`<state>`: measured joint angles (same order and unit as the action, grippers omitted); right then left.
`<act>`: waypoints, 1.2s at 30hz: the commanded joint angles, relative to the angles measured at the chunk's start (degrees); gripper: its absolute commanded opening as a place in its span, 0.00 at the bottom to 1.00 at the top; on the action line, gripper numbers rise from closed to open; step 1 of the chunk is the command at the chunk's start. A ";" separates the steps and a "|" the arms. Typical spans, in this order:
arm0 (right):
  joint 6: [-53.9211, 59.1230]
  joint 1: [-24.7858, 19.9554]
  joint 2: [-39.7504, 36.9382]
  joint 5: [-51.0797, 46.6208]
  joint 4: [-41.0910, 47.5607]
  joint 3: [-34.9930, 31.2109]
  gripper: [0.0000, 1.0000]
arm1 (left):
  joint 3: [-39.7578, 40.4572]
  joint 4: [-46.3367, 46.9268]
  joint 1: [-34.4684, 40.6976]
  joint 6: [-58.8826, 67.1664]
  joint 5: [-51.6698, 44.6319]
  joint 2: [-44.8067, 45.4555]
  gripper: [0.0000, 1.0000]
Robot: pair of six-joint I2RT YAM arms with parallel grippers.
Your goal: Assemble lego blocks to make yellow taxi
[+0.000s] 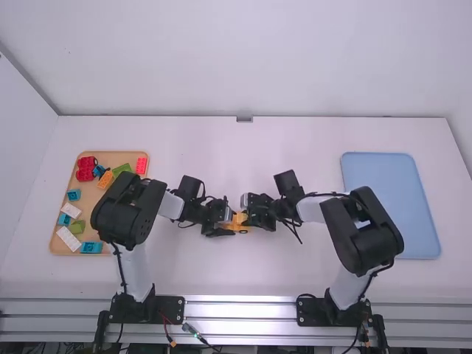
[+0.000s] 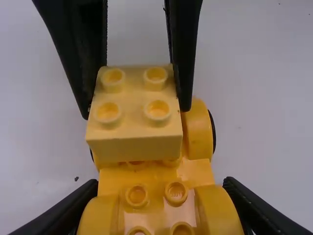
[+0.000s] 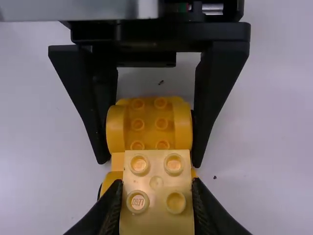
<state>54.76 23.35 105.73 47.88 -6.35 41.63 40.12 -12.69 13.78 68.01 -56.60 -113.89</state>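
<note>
On the table's left side (image 1: pixel 169 273), a wooden tray (image 1: pixel 92 198) held loose blocks (image 1: pixel 85 169) in several colours. Right of it, the left gripper (image 2: pixel 160 188) was closed on the orange car base (image 3: pixel 149 122), holding it by the fenders at one end, near mid-table. Toward the base's other end sat the pale yellow block (image 2: pixel 134 132), pinched by its sides in the right gripper (image 3: pixel 156 183). Blue tray (image 1: pixel 391 206) at far right.

Step, as judged: seating the block. It called for sockets lined up over studs, block level, a straight downward press, the left grip serving as brace. A slanted push risked seating one edge and lifting the other. Release was best left until the seam looked even.

Hard to make out: the block hid the studs beneath it; could not tell if it was fully home. Wheels mostly covered, one black rim (image 2: pixel 213 131) peeking out.
</note>
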 commanded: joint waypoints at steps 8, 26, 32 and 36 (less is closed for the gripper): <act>0.11 0.33 0.74 -1.22 2.49 0.39 0.00 | -0.68 0.20 0.17 0.76 -1.42 -0.68 0.65; -0.94 1.11 0.74 -1.51 1.84 0.42 0.00 | 0.11 0.39 0.44 0.39 -1.44 -0.68 0.66; -0.96 1.03 0.74 -1.38 1.81 0.42 0.11 | 0.09 0.46 0.09 0.39 -1.44 -0.68 0.67; -0.98 1.03 0.74 -1.25 1.64 0.42 0.37 | 0.11 0.63 0.04 0.37 -1.46 -0.68 0.67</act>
<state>54.15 24.27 105.73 47.09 -4.97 41.89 40.12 -12.49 13.93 68.01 -56.60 -113.89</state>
